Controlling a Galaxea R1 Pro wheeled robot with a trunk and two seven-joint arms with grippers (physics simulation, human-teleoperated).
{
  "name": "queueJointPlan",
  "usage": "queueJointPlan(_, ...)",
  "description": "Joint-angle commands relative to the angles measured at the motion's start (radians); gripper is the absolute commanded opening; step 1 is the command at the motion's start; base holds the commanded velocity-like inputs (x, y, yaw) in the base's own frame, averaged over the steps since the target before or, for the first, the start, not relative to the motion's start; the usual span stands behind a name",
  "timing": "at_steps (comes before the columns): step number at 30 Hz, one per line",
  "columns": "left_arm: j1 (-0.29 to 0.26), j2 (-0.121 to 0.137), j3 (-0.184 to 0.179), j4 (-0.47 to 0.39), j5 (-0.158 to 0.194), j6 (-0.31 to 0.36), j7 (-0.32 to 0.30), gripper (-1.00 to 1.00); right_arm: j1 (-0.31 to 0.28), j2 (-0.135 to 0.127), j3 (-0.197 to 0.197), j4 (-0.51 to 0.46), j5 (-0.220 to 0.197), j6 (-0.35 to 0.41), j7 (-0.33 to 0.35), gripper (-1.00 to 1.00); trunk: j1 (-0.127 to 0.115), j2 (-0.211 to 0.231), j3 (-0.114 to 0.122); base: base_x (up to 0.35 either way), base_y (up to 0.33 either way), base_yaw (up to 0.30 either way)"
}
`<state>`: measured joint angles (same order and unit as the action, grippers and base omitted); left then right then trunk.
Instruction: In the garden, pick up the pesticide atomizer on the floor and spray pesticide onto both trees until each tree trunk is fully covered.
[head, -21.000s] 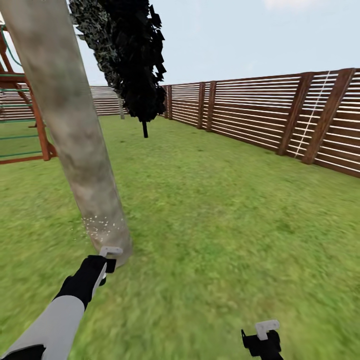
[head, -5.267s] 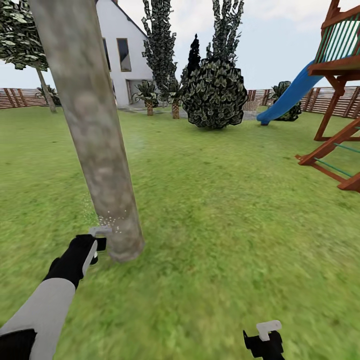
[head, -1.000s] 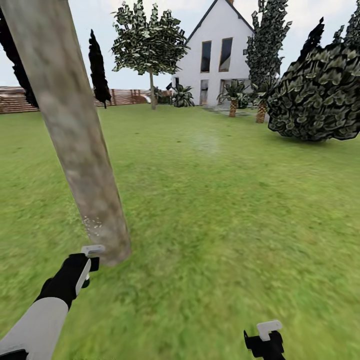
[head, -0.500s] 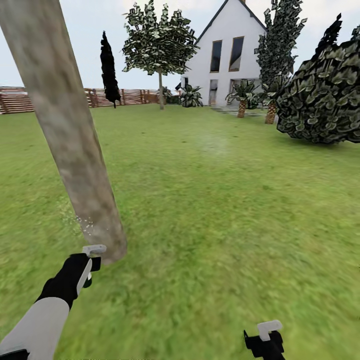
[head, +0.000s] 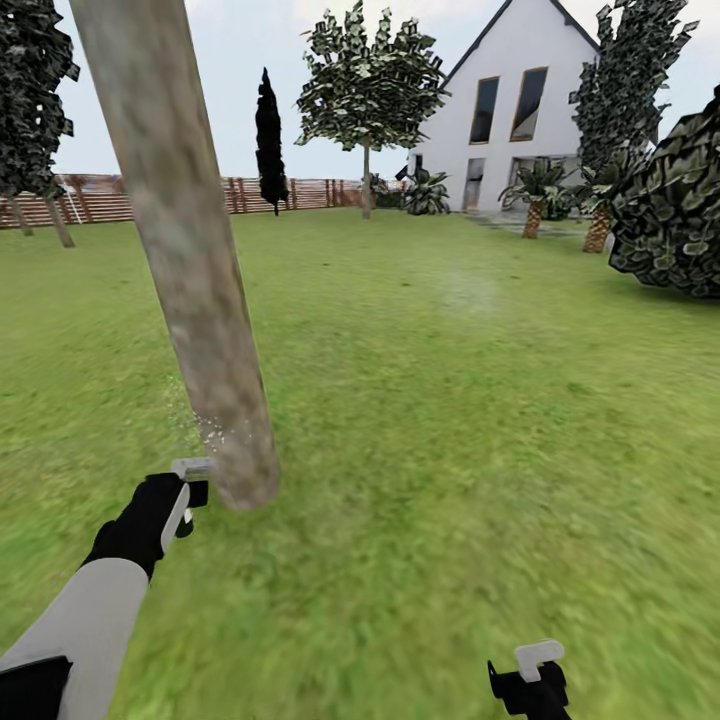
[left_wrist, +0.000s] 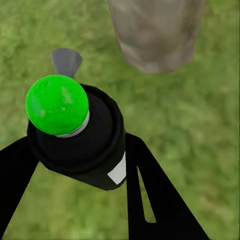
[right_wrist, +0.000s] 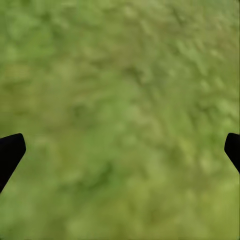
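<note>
A thick pale grey-brown tree trunk (head: 195, 270) leans up from the grass at the left, and white spray specks dot its lower part. My left gripper (head: 185, 495) sits close beside the trunk's base and is shut on the pesticide atomizer (head: 192, 467). In the left wrist view the atomizer (left_wrist: 75, 142) is a dark cylinder with a green dome on top, held between black fingers (left_wrist: 150, 200), with the trunk (left_wrist: 155, 30) just beyond it. Another tree (head: 367, 90) stands far back. My right gripper (head: 530, 680) hangs open over grass, its fingertips (right_wrist: 10, 152) wide apart.
A white house (head: 520, 110) and small palms (head: 535, 190) stand at the far right. A big dark bush (head: 670, 220) sits at the right edge. A slatted fence (head: 150, 195) and a narrow black cypress (head: 268, 130) line the back. Lawn stretches ahead and to the right.
The whole view has turned, so the house, far trees and trunk sit further right in the picture. My left gripper still holds the atomizer by the trunk's base. The right arm is unchanged.
</note>
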<state>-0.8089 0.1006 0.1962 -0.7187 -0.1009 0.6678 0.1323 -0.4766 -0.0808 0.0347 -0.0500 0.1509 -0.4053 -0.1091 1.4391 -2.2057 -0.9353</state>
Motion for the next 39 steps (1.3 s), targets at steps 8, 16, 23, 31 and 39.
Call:
queueJointPlan(8,-0.096,0.003,-0.006,-0.009,-0.019,0.024,-0.004,-1.0,0.0,-0.001,0.002,0.001,0.01,-0.001,-0.009,1.0,0.0,0.0,-0.001,0.0,0.0,0.061)
queueJointPlan(16,-0.095,0.005,-0.008,-0.01,-0.017,0.024,-0.005,-1.0,0.0,0.0,0.003,0.001,0.01,-0.001,-0.009,1.0,0.0,0.0,-0.001,0.223,-0.001,0.0)
queueJointPlan(23,-0.095,0.003,-0.008,-0.008,-0.017,0.024,-0.005,-1.0,0.0,0.0,0.003,0.001,0.01,-0.001,-0.009,1.0,0.0,0.0,-0.001,0.136,-0.199,0.0)
queueJointPlan(31,-0.094,0.004,-0.006,0.002,-0.017,0.023,-0.005,-1.0,0.0,0.0,0.003,0.001,0.01,-0.001,-0.009,1.0,0.0,0.0,-0.001,0.001,-0.274,0.0)
queueJointPlan(39,-0.049,0.014,0.0,0.004,-0.022,0.013,-0.004,-1.0,0.0,0.001,0.004,0.001,0.01,-0.001,-0.009,1.0,0.0,0.0,-0.001,0.108,-0.262,0.154)
